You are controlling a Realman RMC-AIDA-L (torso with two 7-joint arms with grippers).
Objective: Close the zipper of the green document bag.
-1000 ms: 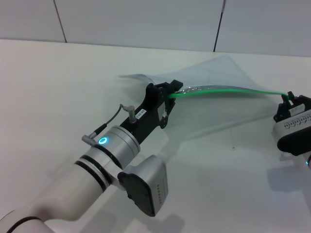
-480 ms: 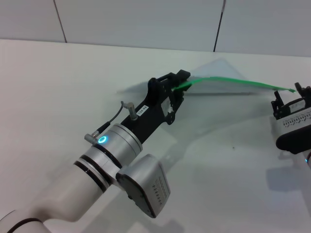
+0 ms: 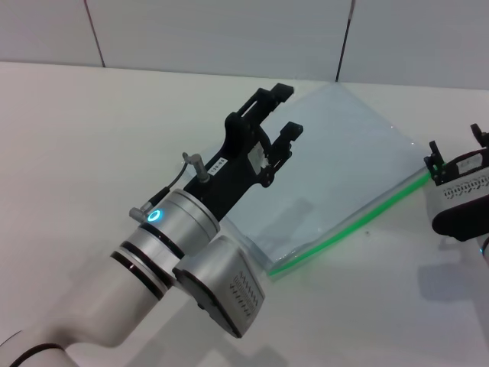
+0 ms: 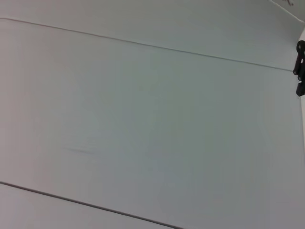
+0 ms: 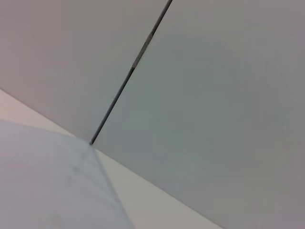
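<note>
1. Since 0.5 s ago: green document bag dropped from being held up by both arms; now lies flat on the table. Left gripper let go of the zipper and rose.
2. Left gripper: jaws spread wide, nothing between them; hovers over the bag's far-left part, pointing away from the robot. 2 black fingers visible.
3. Right gripper: at the right edge of head view, just beside the bag's right corner where the green strip ends. Jaws apart, holding nothing as far as seen; whether a fingertip touches the bag, can't tell.
4. Bag count: 1. Translucent pale blue-grey, between the 2 grippers, centre-right on the table.
5. Zipper: 1 bright green strip along the bag's near long edge, running from near the left arm's wrist camera housing up-right toward the right gripper. Slider tab not made out.
6. Wall behind the table: pale panels, 2 dark seams in head view.
7. Wrist views: left shows pale panels w/ seams and a black gripper part at the right edge; right shows wall, 1 seam and a pale bag corner.
</note>
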